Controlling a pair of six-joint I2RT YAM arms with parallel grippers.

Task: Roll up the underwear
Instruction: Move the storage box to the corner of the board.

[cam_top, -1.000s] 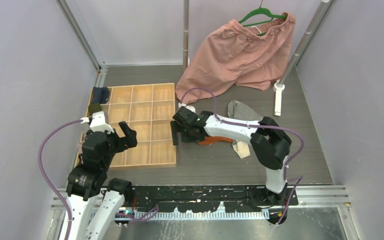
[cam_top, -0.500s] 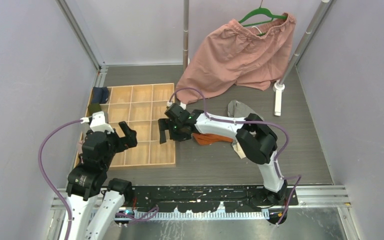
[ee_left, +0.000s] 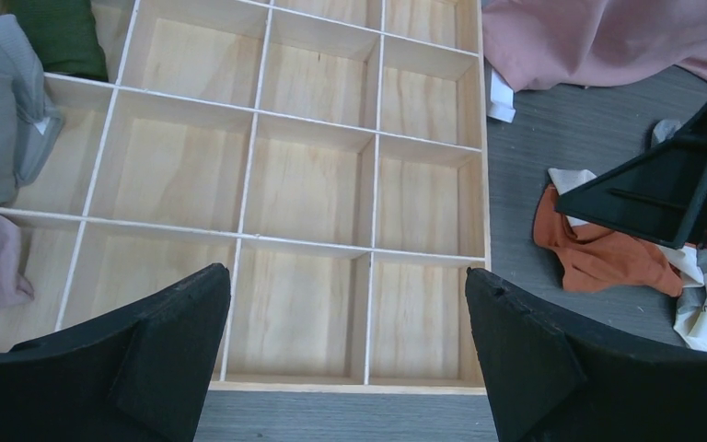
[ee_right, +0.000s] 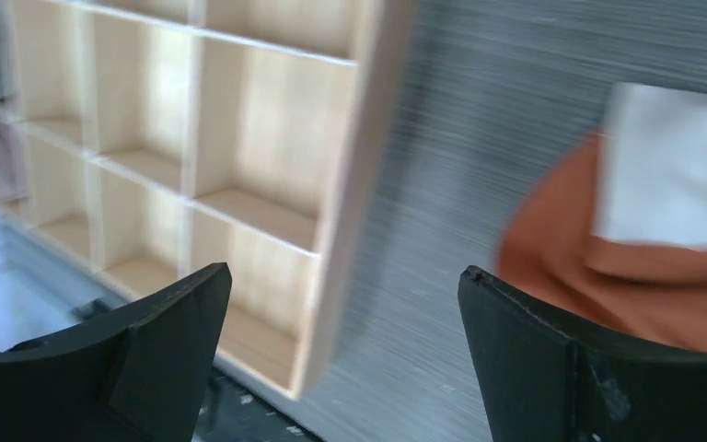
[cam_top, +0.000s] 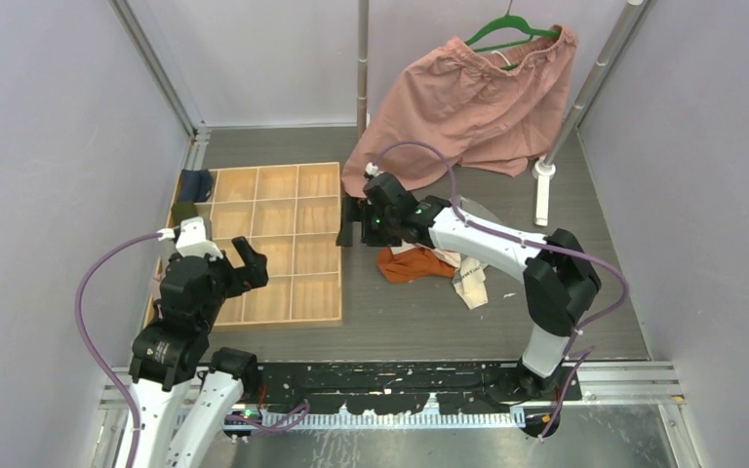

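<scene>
Rolling not begun, by my judgement; rust-orange underwear (cam_top: pixel 408 263) crumpled on worktop (cam_top: pixel 429 322) beside tray (cam_top: pixel 340 288); grey underwear (cam_top: pixel 481 208) mostly hidden behind arm; right claw (cam_top: pixel 353 226) and left claw (cam_top: pixel 244 263) apart, empty.

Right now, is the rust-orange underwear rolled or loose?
Loose. The rust-orange cloth underwear lies in a crumpled heap on the grey table, not a tight roll; the right fingers hold nothing.

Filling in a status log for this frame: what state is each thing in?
Rust-orange underwear: crumpled on the table, unrolled, unheld.
Grey underwear: unrolled, mostly hidden.
Wooden tray: most compartments empty; cloth in the left ones.
Pink shorts: hanging, hem resting on the table.
Left tool: open, empty.
Right tool: open, empty.
</scene>
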